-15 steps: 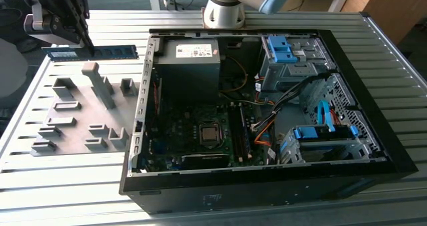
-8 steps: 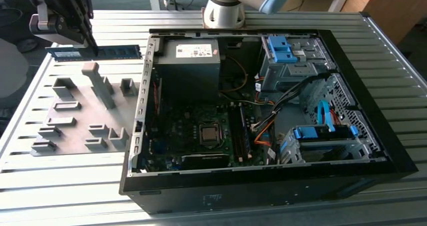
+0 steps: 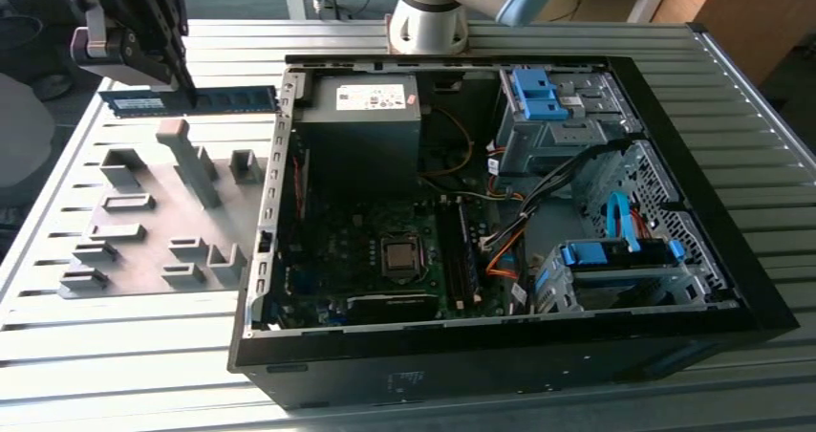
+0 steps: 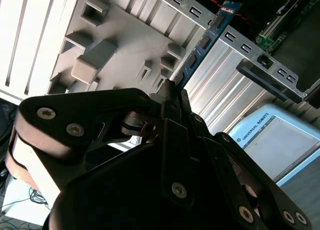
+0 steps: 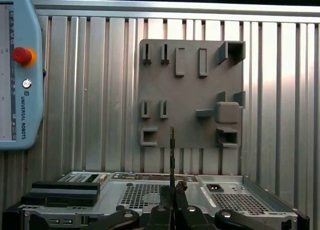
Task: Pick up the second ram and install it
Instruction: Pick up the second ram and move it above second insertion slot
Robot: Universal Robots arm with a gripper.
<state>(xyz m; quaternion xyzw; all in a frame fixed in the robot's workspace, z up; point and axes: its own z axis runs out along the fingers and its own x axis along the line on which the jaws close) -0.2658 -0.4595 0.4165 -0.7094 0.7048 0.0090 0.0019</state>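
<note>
Pinching the second ram (image 3: 217, 99) between its pressed-in fingers, the gripper (image 3: 180, 90) hangs over the slatted metal table (image 3: 128, 356), out at about ten o'clock from the open computer case (image 3: 510, 360) in the exterior view. The blue stick is held level and on edge, one end reaching toward the case wall at three o'clock. It sits clear above the grey holder plate (image 3: 147, 236) and touches none of the plate's blocks. In the second wrist view the second ram (image 4: 202, 42) juts out beyond the black fingertips (image 4: 167, 92). In the first wrist view it shows edge-on as a thin line over the plate, with a teach pendant (image 5: 20, 70) lying on the table beside the plate.
</note>
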